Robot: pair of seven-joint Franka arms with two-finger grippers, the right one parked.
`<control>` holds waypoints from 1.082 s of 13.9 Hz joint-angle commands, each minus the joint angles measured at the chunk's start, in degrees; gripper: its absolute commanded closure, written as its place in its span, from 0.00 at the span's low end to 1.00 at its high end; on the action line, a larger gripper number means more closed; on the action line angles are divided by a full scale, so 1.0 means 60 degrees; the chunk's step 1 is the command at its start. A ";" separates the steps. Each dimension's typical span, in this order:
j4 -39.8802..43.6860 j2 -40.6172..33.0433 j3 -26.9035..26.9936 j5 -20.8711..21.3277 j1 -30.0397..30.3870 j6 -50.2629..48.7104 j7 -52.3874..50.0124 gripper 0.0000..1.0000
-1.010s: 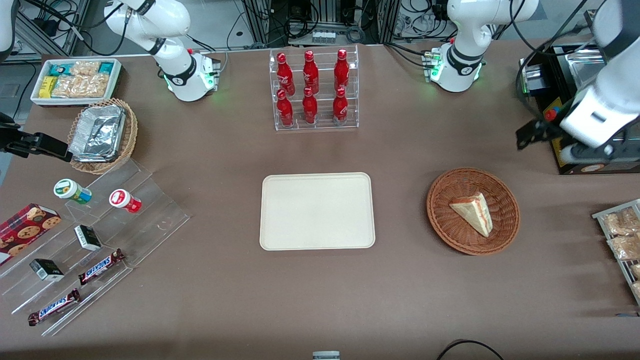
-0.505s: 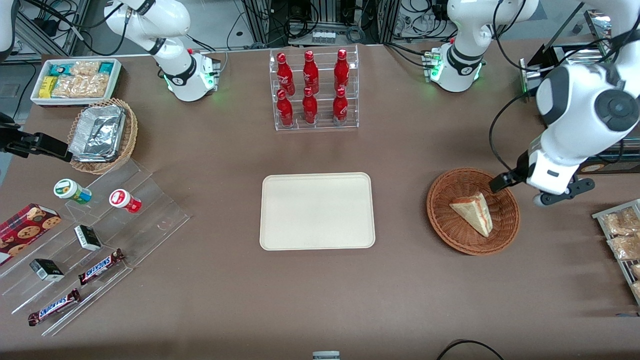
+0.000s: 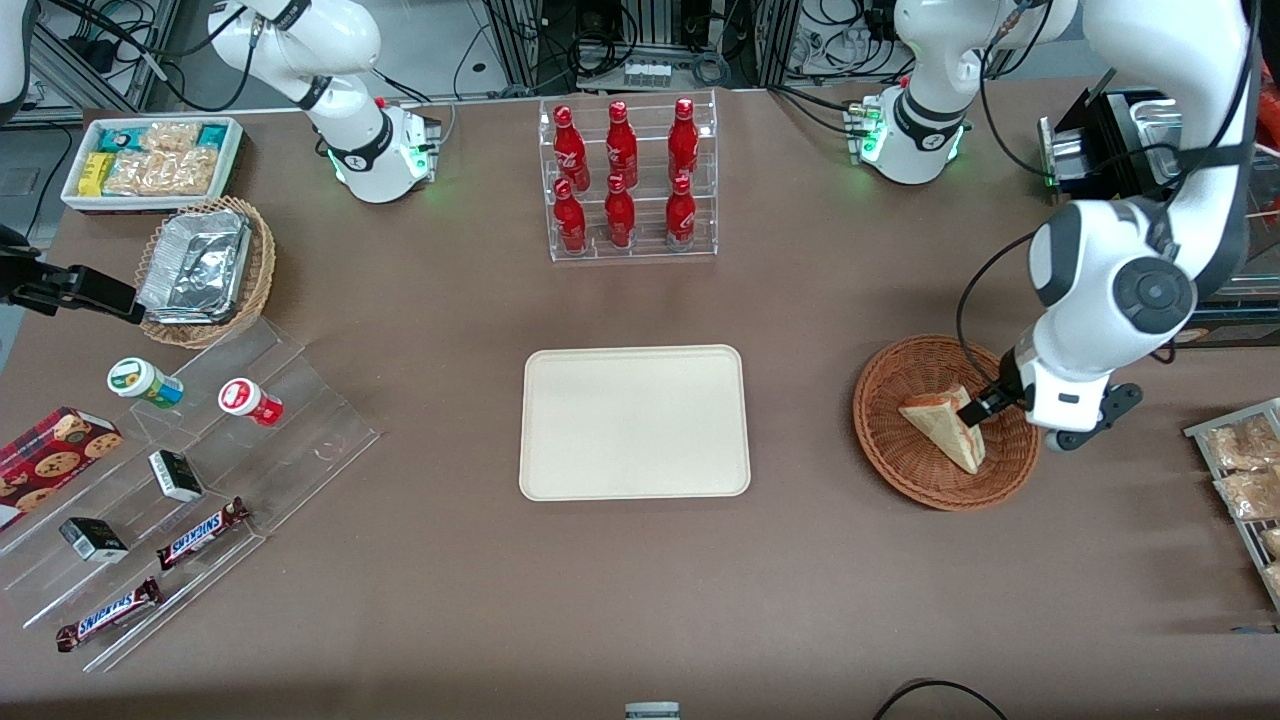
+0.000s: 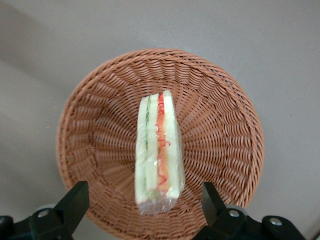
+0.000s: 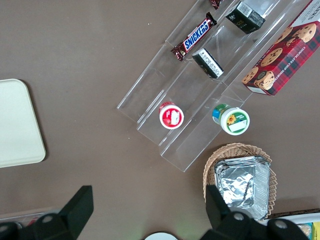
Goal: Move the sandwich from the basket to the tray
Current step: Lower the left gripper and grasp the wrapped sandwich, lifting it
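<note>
Brown cloth is covering the whole table (image 3: pixel 640 600), and I am working at my own end of it. My white arm (image 3: pixel 1120 290) is reaching down over the basket (image 3: pixel 890 455), where a second ago it was still up beside the black machine (image 3: pixel 1110 140), well clear of the wicker; half a second ago it was only at the basket's rim.

Nearest the middle, the cream tray (image 3: pixel 634 422) is lying bare, well apart from the basket, and it is sitting exactly where it sat before. Farther from the front camera, a clear rack (image 3: pixel 632 180) is holding six red bottles. Toward the parked arm's end, stepped clear shelves (image 3: pixel 300 400) are carrying two bars reading SNICKERS (image 3: pixel 203 533), a red box printed with cookies (image 3: pixel 50 460), and two small tubs with green and red lids.

The sandwich (image 3: pixel 945 425) is resting in the basket, unmoved since the earlier moments, its red, orange and green filling facing up in my wrist camera (image 4: pixel 157 155). My gripper (image 3: pixel 985 400) is hanging well above it, over its end nearer the basket's rim. My fingers (image 4: pixel 75 197) are spread wide, one on each side of the sandwich, touching nothing and holding nothing.
</note>
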 commanded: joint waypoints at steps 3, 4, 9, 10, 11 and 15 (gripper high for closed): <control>-0.0062 0.0530 -0.0161 0.0169 -0.0035 0.0520 -0.0667 0.00; -0.0105 0.0604 -0.0175 0.0169 -0.0035 0.0594 -0.0682 0.00; -0.0558 0.0766 -0.0176 0.0169 -0.0035 0.0886 -0.0769 0.13; -0.0719 0.0766 -0.0176 0.0169 -0.0035 0.1120 -0.1016 0.22; -0.0895 0.0780 -0.0176 0.0169 -0.0035 0.1369 -0.1323 0.42; -0.1000 0.0693 -0.0176 0.0184 -0.0050 0.1416 -0.1517 1.00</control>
